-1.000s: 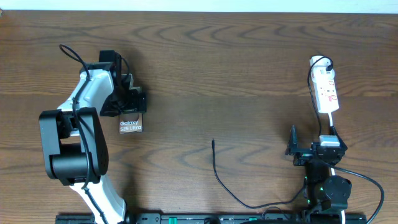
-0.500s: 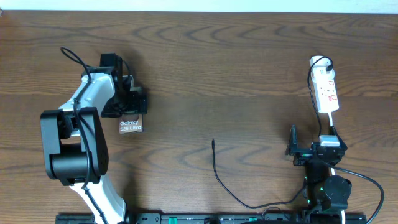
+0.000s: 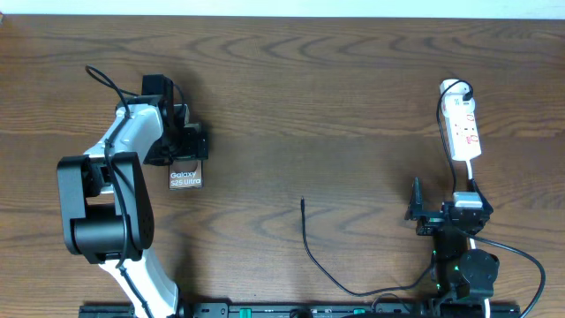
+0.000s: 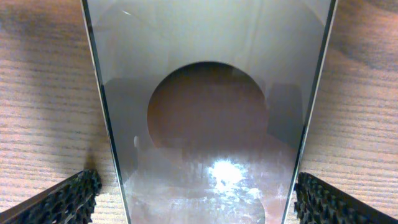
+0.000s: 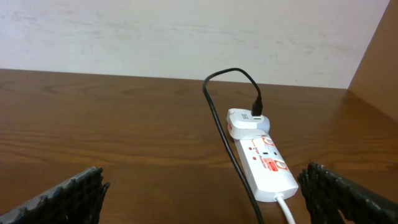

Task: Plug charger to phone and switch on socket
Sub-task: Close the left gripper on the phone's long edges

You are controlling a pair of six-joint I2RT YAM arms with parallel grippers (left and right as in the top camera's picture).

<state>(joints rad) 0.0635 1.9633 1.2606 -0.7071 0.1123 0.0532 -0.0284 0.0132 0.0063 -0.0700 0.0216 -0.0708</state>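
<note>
The phone [image 3: 186,179] lies flat on the table at the left, with its white "Galaxy" lettering showing. My left gripper [image 3: 183,146] is open over the phone's far end. In the left wrist view its fingers [image 4: 199,202] straddle the phone [image 4: 205,74] with small gaps on both sides. The charger's thin black cable [image 3: 318,265] lies loose at centre front, its plug tip [image 3: 302,202] pointing away. The white socket [image 3: 463,126] lies at the right, with a white adapter plugged in at its far end. My right gripper [image 3: 444,198] is open and empty just in front of the socket [image 5: 264,163].
A white adapter [image 5: 245,121] sits at the socket's far end, and the black cable [image 5: 231,155] loops from it along the strip's left side. The socket's white cord [image 5: 287,208] runs toward my right gripper [image 5: 199,193]. A pale wall stands behind the table.
The left arm has shifted very slightly over the phone. The phone, the cable and the right arm have not moved.
</note>
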